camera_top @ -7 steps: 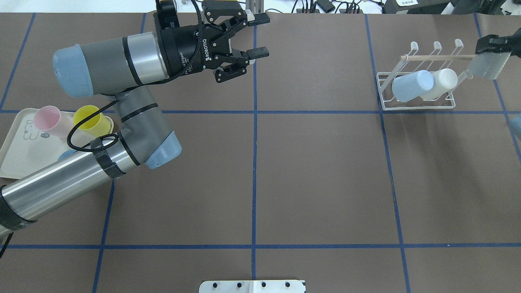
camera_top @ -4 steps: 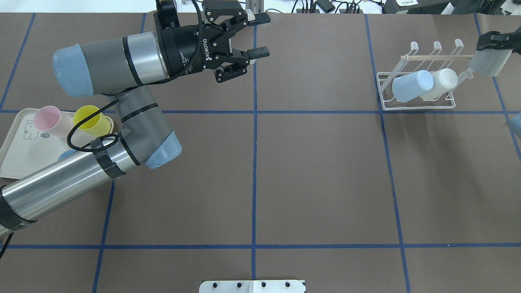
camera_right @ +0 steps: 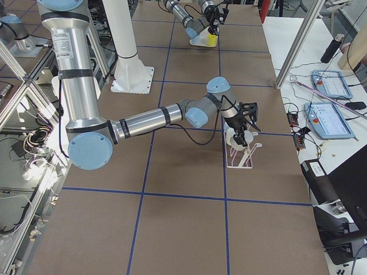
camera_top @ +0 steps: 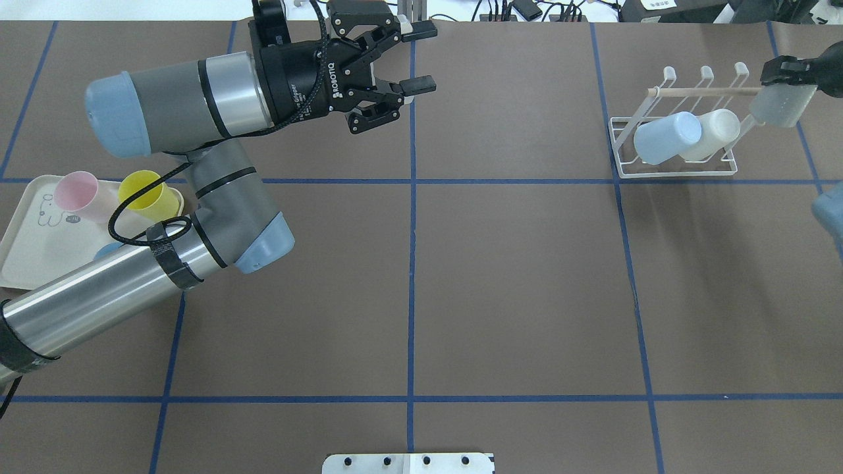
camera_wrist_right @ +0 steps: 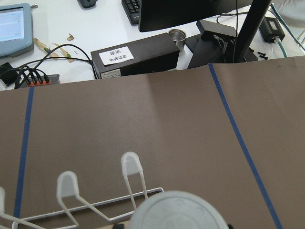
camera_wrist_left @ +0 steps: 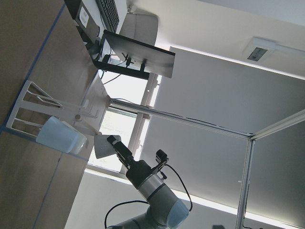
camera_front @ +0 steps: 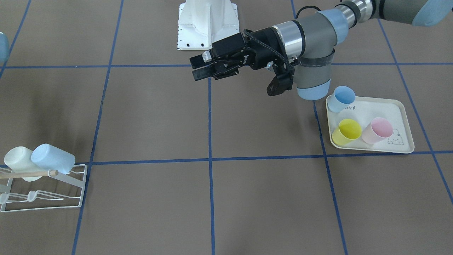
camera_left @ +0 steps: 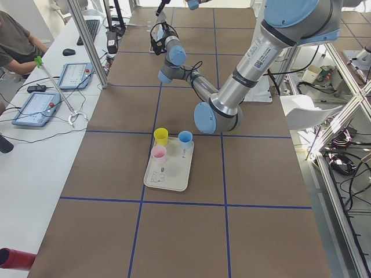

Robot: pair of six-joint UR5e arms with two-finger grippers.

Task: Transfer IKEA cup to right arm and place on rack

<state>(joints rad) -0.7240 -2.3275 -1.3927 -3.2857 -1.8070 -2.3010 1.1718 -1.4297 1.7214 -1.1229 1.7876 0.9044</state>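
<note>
We see the right gripper (camera_top: 787, 71) clamped on the pale grey IKEA cup (camera_top: 780, 105), holding it tilted at the rack's (camera_top: 672, 172) right end in the overhead view. The cup is just beside the tip of the wooden rod (camera_top: 698, 93) and against the outermost prong. We cannot tell whether it sits over that prong. In the right wrist view the cup's round base (camera_wrist_right: 176, 213) fills the lower edge, with the rack's rounded prong tips (camera_wrist_right: 131, 163) just beyond it.

A light blue cup (camera_top: 666, 137) and a white cup (camera_top: 711, 133) lie slanted on the rack, side by side and touching.

The left gripper (camera_top: 423, 56) hangs over the far middle of the table, well apart from the rack. Its jaws are spread wide and hold nothing.

Below the left arm, the cream tray (camera_front: 389, 108) carries a pink cup (camera_front: 380, 129), a yellow cup (camera_front: 348, 130) and a blue cup (camera_front: 341, 98), all with their mouths up.
</note>
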